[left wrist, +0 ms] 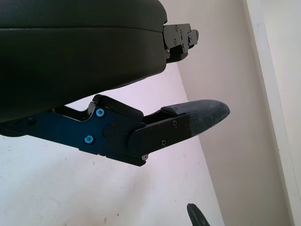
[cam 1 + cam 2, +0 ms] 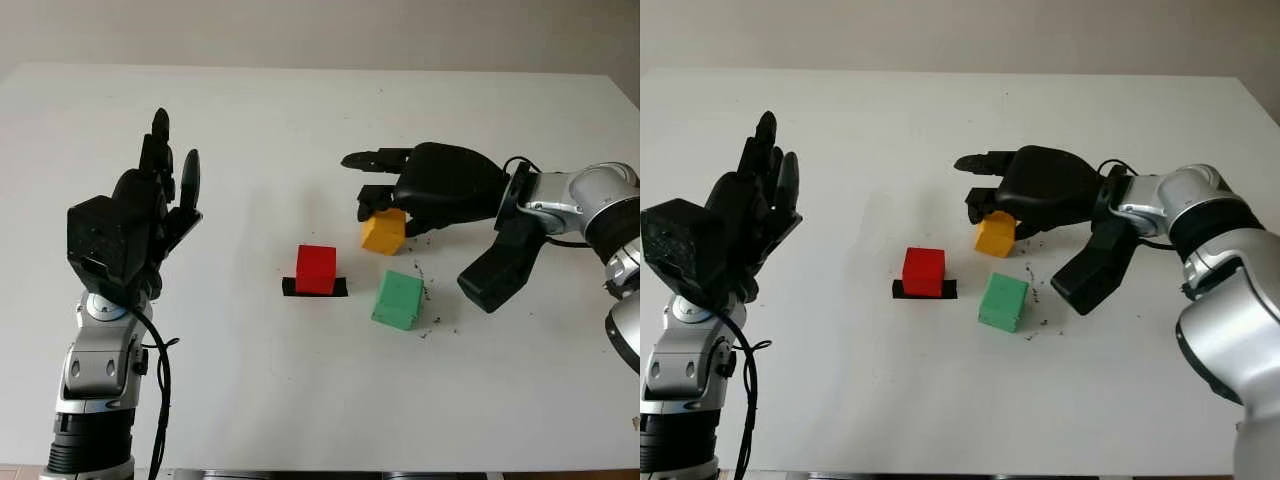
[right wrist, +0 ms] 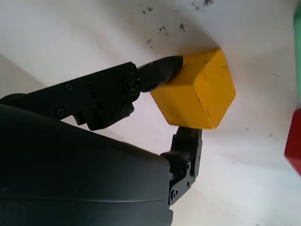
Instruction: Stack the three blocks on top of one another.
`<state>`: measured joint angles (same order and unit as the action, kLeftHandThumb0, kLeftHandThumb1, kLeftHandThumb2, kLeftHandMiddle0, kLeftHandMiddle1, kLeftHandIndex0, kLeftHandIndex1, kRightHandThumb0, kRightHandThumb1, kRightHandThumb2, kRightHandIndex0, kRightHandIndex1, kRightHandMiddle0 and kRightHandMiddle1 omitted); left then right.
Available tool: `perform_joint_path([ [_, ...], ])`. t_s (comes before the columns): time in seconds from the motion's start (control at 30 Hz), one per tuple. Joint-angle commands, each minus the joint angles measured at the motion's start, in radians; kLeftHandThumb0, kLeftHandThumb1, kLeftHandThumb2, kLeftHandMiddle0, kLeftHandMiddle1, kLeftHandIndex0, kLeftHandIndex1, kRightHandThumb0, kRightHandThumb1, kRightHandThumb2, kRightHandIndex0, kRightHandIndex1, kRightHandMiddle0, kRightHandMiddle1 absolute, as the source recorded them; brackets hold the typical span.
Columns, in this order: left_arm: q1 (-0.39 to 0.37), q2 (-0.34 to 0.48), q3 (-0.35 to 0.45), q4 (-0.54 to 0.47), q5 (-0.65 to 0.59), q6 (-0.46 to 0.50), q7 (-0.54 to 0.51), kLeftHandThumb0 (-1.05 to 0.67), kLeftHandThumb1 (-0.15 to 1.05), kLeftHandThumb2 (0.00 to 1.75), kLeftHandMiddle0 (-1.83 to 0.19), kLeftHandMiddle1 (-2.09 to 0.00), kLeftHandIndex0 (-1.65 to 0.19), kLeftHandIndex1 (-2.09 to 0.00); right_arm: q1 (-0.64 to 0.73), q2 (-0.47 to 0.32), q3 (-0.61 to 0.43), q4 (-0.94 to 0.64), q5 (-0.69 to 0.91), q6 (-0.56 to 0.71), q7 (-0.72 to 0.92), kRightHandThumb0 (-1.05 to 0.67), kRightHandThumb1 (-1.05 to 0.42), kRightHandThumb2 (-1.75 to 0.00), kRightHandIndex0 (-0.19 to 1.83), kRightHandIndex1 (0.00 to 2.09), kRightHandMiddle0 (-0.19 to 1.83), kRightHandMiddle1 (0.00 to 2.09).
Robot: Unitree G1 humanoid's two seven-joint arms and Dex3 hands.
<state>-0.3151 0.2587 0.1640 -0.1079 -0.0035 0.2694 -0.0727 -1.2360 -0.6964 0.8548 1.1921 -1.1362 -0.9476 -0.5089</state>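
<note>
A yellow block [image 2: 384, 233] sits right of the table's middle. My right hand [image 2: 425, 185] reaches over it from the right. In the right wrist view one fingertip [image 3: 162, 70] presses one side of the yellow block [image 3: 197, 92] and the thumb [image 3: 188, 141] presses the opposite side, so the hand is shut on it. A red block [image 2: 316, 268] stands on a black tape mark [image 2: 340, 288] just to the left and nearer. A green block [image 2: 399, 299] lies right of the red one, slightly turned. My left hand [image 2: 150, 200] is raised at the left, open, far from the blocks.
Small dark specks [image 2: 425, 325] dot the white table [image 2: 250, 130] around the green and yellow blocks. The table's far edge meets a grey wall [image 2: 320, 30]. My right forearm [image 2: 585, 205] comes in from the right edge.
</note>
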Motion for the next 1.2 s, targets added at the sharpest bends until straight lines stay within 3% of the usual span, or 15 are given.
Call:
perform_joint_path([
  [0.0, 0.007, 0.012, -0.006, 0.0, 0.005, -0.01, -0.007, -0.75, 1.05, 0.71, 0.18, -0.04, 0.16, -0.05, -0.026, -0.002, -0.053, 0.017, 0.07, -0.017, 0.093, -0.39, -1.01, -0.06, 0.18, 0.05, 0.33, 1.34],
  [0.13, 0.006, 0.008, -0.002, 0.006, -0.002, -0.014, -0.014, -0.76, 1.05, 0.7, 0.19, -0.03, 0.17, -0.04, -0.025, 0.001, -0.146, 0.003, 0.207, -0.012, 0.268, -0.37, -0.96, -0.05, 0.24, 0.07, 0.41, 1.22],
  [0.37, 0.005, 0.01, -0.009, 0.01, 0.034, -0.016, 0.006, -0.73, 1.05, 0.68, 0.15, -0.06, 0.13, -0.06, -0.008, 0.004, -0.265, -0.04, 0.354, -0.004, 0.417, -0.33, -0.93, -0.06, 0.31, 0.07, 0.51, 1.04],
  [0.67, 0.005, 0.003, -0.012, 0.013, 0.044, -0.023, 0.014, -0.71, 1.05, 0.67, 0.14, -0.06, 0.13, -0.06, 0.042, 0.058, -0.45, -0.072, 0.638, 0.068, 0.707, -0.32, -0.92, -0.05, 0.31, 0.06, 0.5, 1.16],
  [0.87, 0.01, -0.006, -0.008, 0.014, 0.04, -0.024, 0.021, -0.71, 1.05, 0.66, 0.12, -0.06, 0.11, -0.07, 0.14, 0.107, -0.59, -0.196, 0.89, 0.238, 0.97, -0.3, -0.94, -0.06, 0.25, 0.04, 0.41, 1.24],
  [1.17, 0.011, -0.007, -0.01, 0.015, 0.037, -0.026, 0.027, -0.72, 1.05, 0.67, 0.12, -0.05, 0.11, -0.06, 0.324, 0.173, -0.688, -0.602, 1.099, 0.702, 1.181, -0.42, -0.96, -0.05, 0.2, 0.04, 0.3, 1.48],
])
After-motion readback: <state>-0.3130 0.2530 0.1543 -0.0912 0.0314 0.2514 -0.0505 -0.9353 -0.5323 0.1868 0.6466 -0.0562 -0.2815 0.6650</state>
